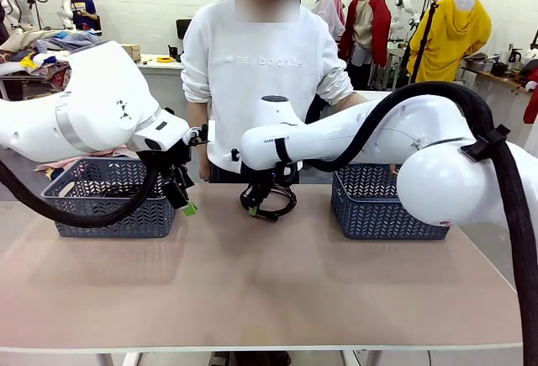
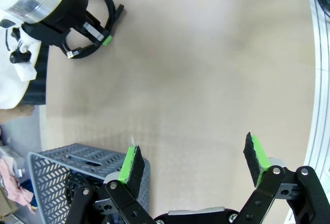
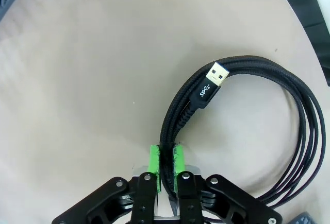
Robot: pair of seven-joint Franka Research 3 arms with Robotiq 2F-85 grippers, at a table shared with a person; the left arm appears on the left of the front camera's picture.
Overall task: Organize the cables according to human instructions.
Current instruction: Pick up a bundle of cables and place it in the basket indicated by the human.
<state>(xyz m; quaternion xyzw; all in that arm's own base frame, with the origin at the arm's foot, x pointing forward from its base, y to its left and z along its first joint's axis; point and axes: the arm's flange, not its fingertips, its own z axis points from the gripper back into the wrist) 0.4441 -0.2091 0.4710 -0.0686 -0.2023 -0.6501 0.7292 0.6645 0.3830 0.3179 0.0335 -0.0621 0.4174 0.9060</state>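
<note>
Front view: sweatshirt (image 1: 261, 63) reads "new balance"; right pincer (image 3: 166, 175) clamps cable (image 3: 289, 110); left pincer (image 2: 198, 162) gapes.

Brightness: the room is evenly and brightly lit; the pale beige matte tabletop (image 1: 252, 290) looks washed but not blown out.
Light source: it seems to come from overhead, diffuse, with no single hard beam.
Shadows: soft, faint ones lie under the two blue-grey perforated plastic baskets (image 1: 109, 202) and beneath the coiled black braided cable (image 3: 289, 131).
Glare: mild sheen sits on the glossy white rounded robot arm shells (image 1: 437, 177); the cable's gold USB plug tip (image 3: 217, 73) glints.
Focus: the front view is sharp at the table, softer far back; the right wrist view is crisp on the braid.
Distortion: both wrist views bow the table edge into a curve near their borders.
</note>
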